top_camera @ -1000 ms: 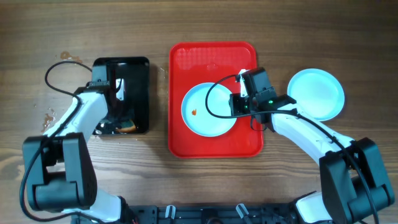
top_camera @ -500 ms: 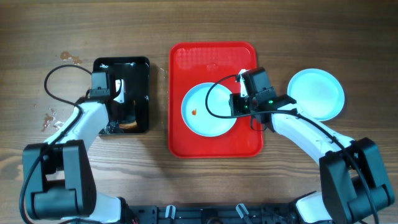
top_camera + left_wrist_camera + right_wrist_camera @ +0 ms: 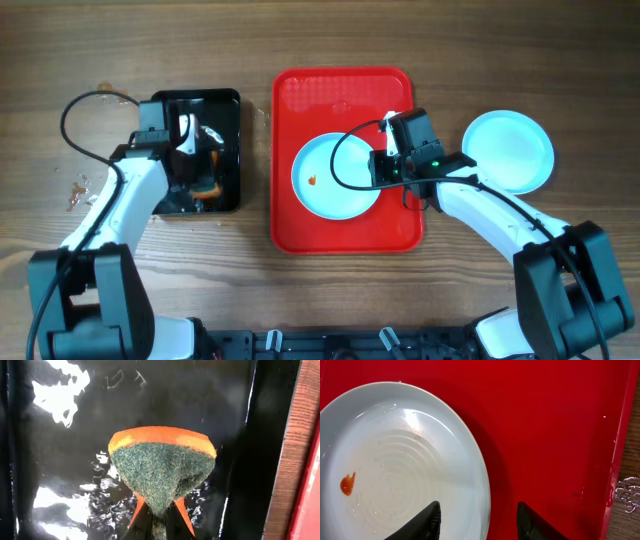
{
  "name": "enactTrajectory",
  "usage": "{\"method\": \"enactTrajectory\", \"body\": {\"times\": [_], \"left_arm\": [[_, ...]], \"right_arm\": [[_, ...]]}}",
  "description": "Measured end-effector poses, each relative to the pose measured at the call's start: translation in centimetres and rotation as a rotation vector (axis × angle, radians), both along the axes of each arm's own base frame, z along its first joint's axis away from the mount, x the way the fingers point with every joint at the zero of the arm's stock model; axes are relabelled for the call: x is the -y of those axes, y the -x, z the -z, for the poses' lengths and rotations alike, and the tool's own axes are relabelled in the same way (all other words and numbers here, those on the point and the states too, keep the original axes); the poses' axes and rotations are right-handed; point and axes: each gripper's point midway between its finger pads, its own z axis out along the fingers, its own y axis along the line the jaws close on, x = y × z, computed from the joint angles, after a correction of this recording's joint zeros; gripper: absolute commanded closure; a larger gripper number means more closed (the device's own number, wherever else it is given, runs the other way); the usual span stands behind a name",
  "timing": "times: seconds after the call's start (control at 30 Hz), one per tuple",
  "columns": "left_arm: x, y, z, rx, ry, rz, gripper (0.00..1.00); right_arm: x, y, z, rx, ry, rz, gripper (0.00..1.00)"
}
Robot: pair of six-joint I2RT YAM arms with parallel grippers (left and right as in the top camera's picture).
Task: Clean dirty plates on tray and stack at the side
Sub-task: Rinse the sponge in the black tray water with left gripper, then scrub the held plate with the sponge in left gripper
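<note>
A pale blue plate (image 3: 335,176) with a small orange-red smear (image 3: 314,180) lies on the red tray (image 3: 345,95). It also shows in the right wrist view (image 3: 400,460), smear at left (image 3: 347,483). My right gripper (image 3: 479,519) is open, one finger over the plate's right rim, the other over the tray (image 3: 560,420). Another pale blue plate (image 3: 508,150) lies on the table right of the tray. My left gripper (image 3: 159,522) is shut on a green and orange sponge (image 3: 161,462) above the wet black tray (image 3: 60,435), seen from overhead (image 3: 190,160).
The black tray (image 3: 225,110) lies left of the red tray on the wooden table (image 3: 450,40). Small wet spots mark the wood at the far left (image 3: 78,188). Cables loop over both arms.
My left gripper has risen a little over the black tray, carrying the sponge. My right arm and both plates have not moved.
</note>
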Motion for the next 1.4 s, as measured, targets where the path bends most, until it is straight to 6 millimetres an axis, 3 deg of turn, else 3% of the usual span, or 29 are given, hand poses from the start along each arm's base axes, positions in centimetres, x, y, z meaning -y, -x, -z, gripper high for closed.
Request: {"method": "enactTrajectory", "body": {"times": [0.1,0.23,0.27,0.43,0.53,0.6,0.7,0.77,0.83,0.97,1.07,1.17,1.27,1.4], "left_arm": [[0.0,-0.4,0.3,0.009,0.000,0.000,0.96],[0.0,0.1,3.9,-0.062,0.004,0.000,0.96],[0.0,0.1,3.9,-0.063,0.005,0.000,0.96],[0.3,1.3,2.5,-0.150,0.023,-0.001,0.96],[1.2,-0.2,-0.2,-0.116,0.071,0.006,0.96],[2.5,-2.8,-3.7,-0.010,0.116,0.021,0.96],[4.6,-4.6,-6.7,0.070,0.159,0.042,0.96],[7.1,-4.9,-7.7,0.092,0.203,0.062,0.96],[10.4,-4.6,-7.9,0.088,0.246,0.092,0.96],[15.4,-4.4,-8.6,0.124,0.281,0.181,0.96],[18.5,-3.1,-8.1,0.094,0.297,0.253,0.96],[19.4,-2.6,-6.6,0.049,0.296,0.267,0.96],[20.4,-1.9,-4.6,-0.008,0.287,0.281,0.96],[23.1,-0.6,-2.1,-0.074,0.293,0.329,0.96]], "right_arm": [[0.0,0.0,0.0,0.000,0.000,0.000,0.51],[0.0,0.0,0.0,0.000,0.000,0.000,0.51],[0.0,0.0,0.0,0.000,0.000,0.000,0.51],[0.0,0.0,0.0,0.000,0.000,0.000,0.52],[0.0,0.0,0.0,-0.001,0.001,0.000,0.52],[0.1,0.1,0.1,-0.005,0.003,0.000,0.52],[0.1,0.2,0.1,-0.007,0.003,0.000,0.51],[0.1,0.1,0.1,-0.005,0.007,0.003,0.53],[0.6,0.1,0.5,-0.012,0.024,0.031,0.63],[0.9,1.4,3.3,-0.116,0.047,0.049,0.77],[0.7,1.2,3.6,-0.126,0.028,0.069,0.79],[0.6,1.2,3.6,-0.129,0.021,0.076,0.88],[0.5,1.3,3.6,-0.138,0.012,0.080,0.88],[0.5,1.3,3.6,-0.138,0.011,0.079,0.88]]}}
